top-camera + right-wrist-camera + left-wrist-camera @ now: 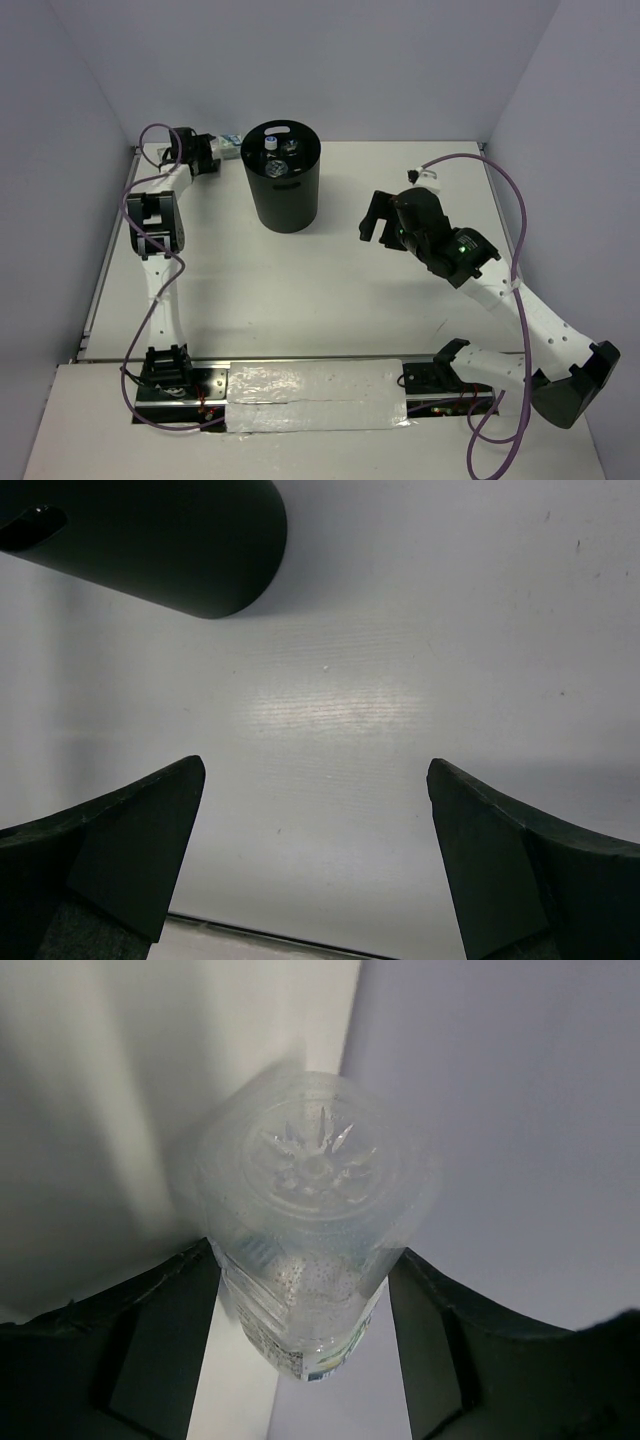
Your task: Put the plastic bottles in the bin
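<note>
The black bin point(285, 200) stands at the back middle of the table, and clear plastic bottles point(275, 155) with pale caps lie inside it. My left gripper point(218, 150) is at the back left, just left of the bin's rim, shut on a clear crinkled bottle with a teal-white label point(231, 141). In the left wrist view this bottle point(310, 1220) sits between my black fingers point(165, 1330), base toward the camera. My right gripper point(372, 216) hangs open and empty to the right of the bin. The right wrist view shows it point(315, 810) over bare table, with the bin point(170, 540) at the upper left.
Grey walls close in the table at the back and both sides. A strip of silver tape point(315, 395) lies along the near edge between the arm bases. Purple cables point(510, 210) loop beside each arm.
</note>
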